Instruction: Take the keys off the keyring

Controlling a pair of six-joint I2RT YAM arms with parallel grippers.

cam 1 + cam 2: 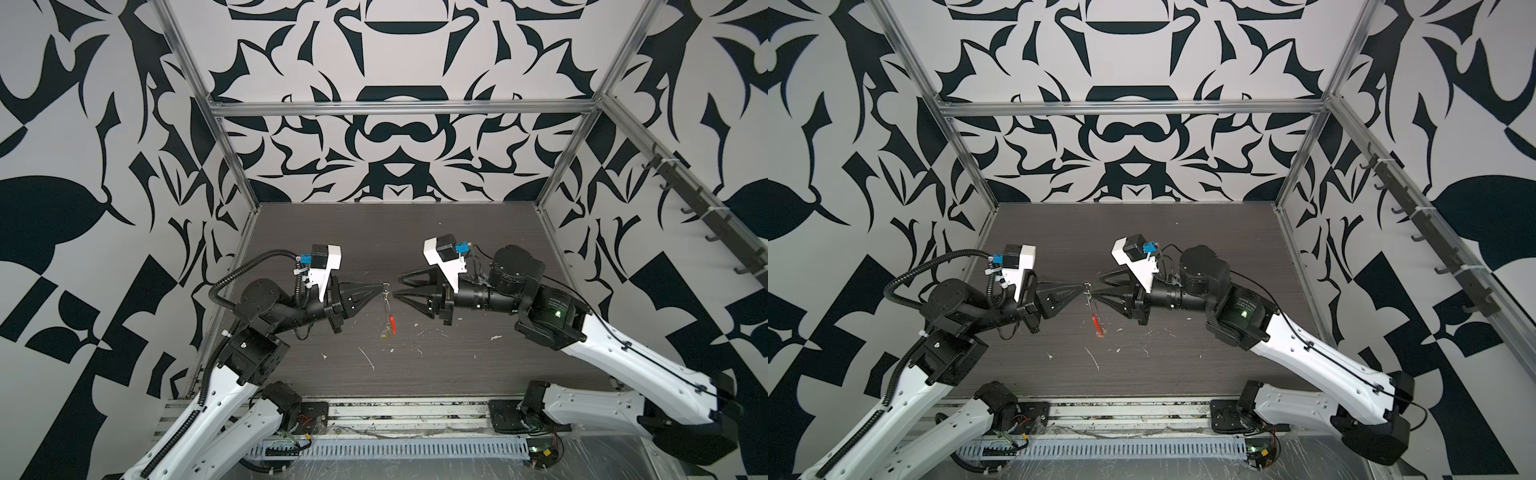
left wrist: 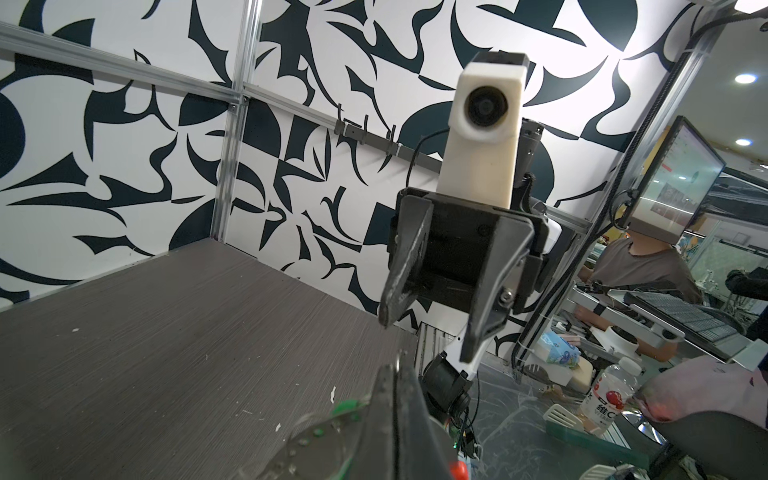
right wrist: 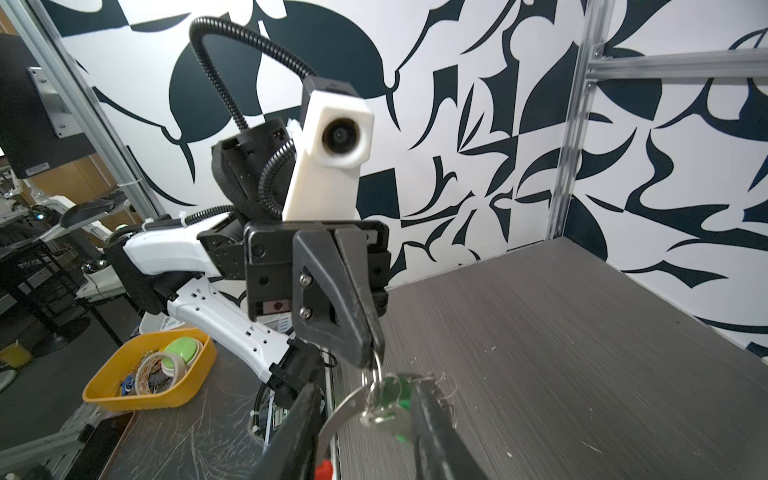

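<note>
Centrally above the table point(image 1: 457, 374), the left end effector point(image 1: 381, 286) is clenched on a small silver ring point(image 3: 376, 368) at the top of the bundle, so that the keyring point(image 1: 392, 324) hangs free below it, within reach of the opposite arm. The right end effector point(image 1: 397, 286) is released, its jaws apart. In the right wrist view the green key point(image 3: 392, 395) lies between them, ungripped. It is probably placed to take hold and draw the key off while the left anchors the loop. The keyring is a small ring with keys hanging from it and a red piece near their lower end. The green key is a small oblong tag just beside the pinched ring. The yellow key point(image 1: 383, 333) shows only as a faint spot by the bundle's foot, well above the table.
</note>
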